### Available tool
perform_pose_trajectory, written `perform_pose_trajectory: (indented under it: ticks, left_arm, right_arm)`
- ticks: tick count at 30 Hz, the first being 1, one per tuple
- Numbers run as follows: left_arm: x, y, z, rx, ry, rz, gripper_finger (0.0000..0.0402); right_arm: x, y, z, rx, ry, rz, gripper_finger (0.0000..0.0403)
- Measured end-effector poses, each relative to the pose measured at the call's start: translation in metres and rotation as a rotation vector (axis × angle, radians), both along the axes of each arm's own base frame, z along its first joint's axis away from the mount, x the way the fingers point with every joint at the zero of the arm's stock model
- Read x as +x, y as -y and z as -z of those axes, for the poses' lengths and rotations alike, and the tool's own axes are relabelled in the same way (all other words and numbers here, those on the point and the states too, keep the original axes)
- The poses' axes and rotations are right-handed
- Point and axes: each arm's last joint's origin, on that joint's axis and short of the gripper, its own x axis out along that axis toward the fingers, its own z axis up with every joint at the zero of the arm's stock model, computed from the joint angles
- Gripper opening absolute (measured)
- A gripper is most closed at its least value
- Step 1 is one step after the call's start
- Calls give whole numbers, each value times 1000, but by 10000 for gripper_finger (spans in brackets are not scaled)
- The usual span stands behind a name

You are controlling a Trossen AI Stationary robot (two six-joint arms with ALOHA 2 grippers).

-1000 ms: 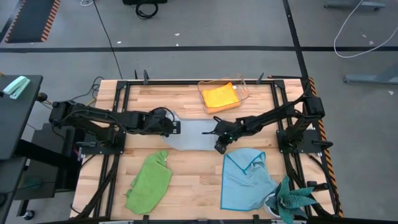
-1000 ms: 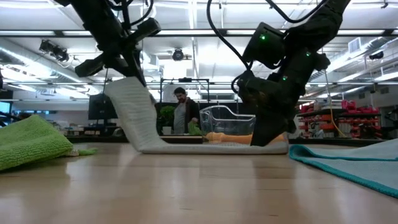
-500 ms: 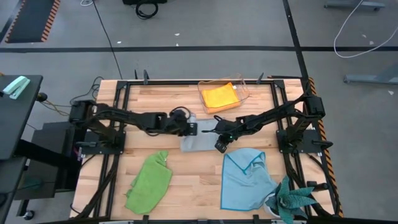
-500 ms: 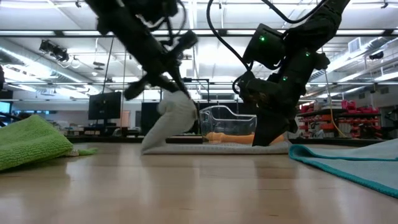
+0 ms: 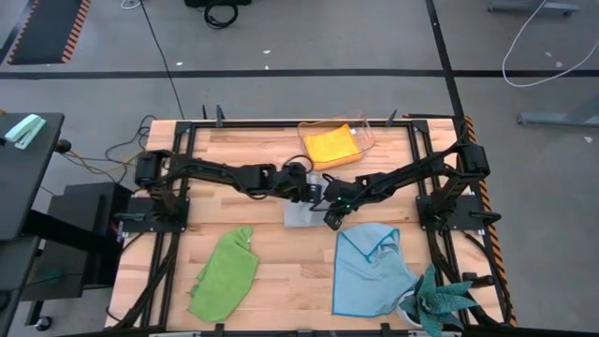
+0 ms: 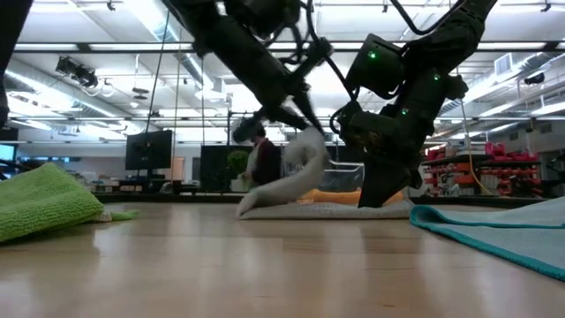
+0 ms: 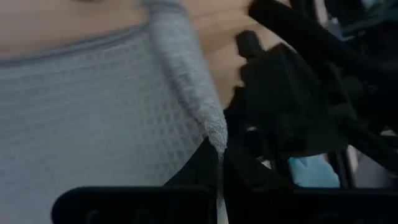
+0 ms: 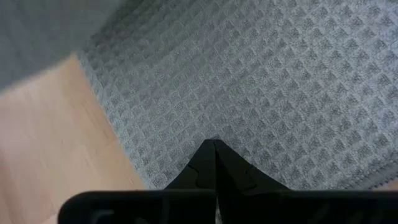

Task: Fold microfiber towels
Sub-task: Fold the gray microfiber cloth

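Hiding most of the grey towel (image 5: pixel 301 215), both end effectors stay clamped on it.

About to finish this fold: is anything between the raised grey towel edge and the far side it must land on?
The right gripper, fingers shut, presses down on the grey waffle-weave microfiber towel there, close to the left gripper carrying the edge.

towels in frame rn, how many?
4. Orange towel in the clear box; grey towel at centre between the arms; green towel front-left; blue towel front-right. None appear hidden.
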Motion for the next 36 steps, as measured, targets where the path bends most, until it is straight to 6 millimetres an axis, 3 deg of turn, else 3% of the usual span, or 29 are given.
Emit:
perform_pose_trajectory:
  ticks: [6,26,32,36]
  left_arm:
    - [21,0,3,-6,18,31,11]
    - [22,-14,-1,18,60,4,11]
    - [22,-18,-1,18,60,-5,11]
    - [22,-19,0,13,62,-3,11]
  right_arm:
    - [-1,0,0,2,-2,4,0]
    - [-19,-3,-8,0,-118,-26,0]
    - [-35,-8,-17,-2,-204,-85,0]
    - [-36,-8,-25,-18,-168,-111,0]
